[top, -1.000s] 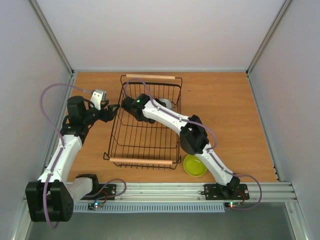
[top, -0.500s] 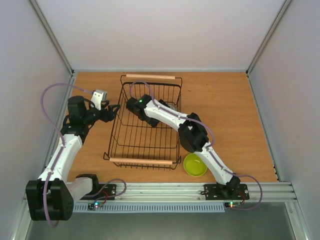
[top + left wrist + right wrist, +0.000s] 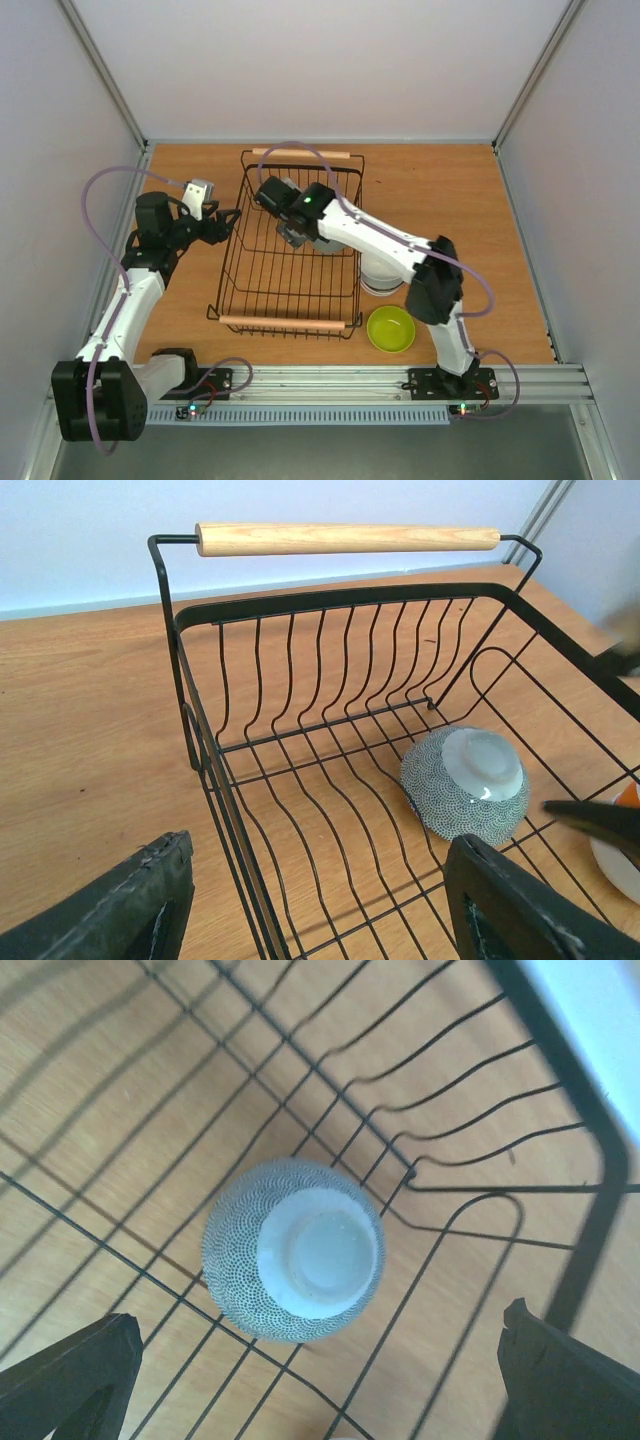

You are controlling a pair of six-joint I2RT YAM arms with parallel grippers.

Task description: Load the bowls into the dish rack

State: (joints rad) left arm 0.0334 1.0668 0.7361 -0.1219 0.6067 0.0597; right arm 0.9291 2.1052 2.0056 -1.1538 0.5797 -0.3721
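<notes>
The black wire dish rack point(image 3: 290, 323) stands mid-table, its wooden handle point(image 3: 345, 538) at the far end in the left wrist view. A pale bowl with a dotted pattern point(image 3: 293, 1250) lies upside down on the rack floor near a corner point(image 3: 465, 785). My right gripper point(image 3: 320, 1380) hangs wide open directly above it, touching nothing point(image 3: 292, 232). In the top view the right arm mostly hides this bowl. My left gripper point(image 3: 320, 910) is open just outside the rack's left wall point(image 3: 225, 222), not gripping it. A lime green bowl point(image 3: 390, 328) and a white bowl point(image 3: 378, 275) sit on the table right of the rack.
The rack rim point(image 3: 600, 1160) and its wavy wires surround the right gripper. A white and orange object point(image 3: 620, 855) shows at the right edge of the left wrist view. White walls enclose the table on three sides.
The right gripper has opened wide and lifted off the patterned bowl, which now lies in the rack. Its elbow swung right, uncovering the white bowl. The left arm has not moved.
</notes>
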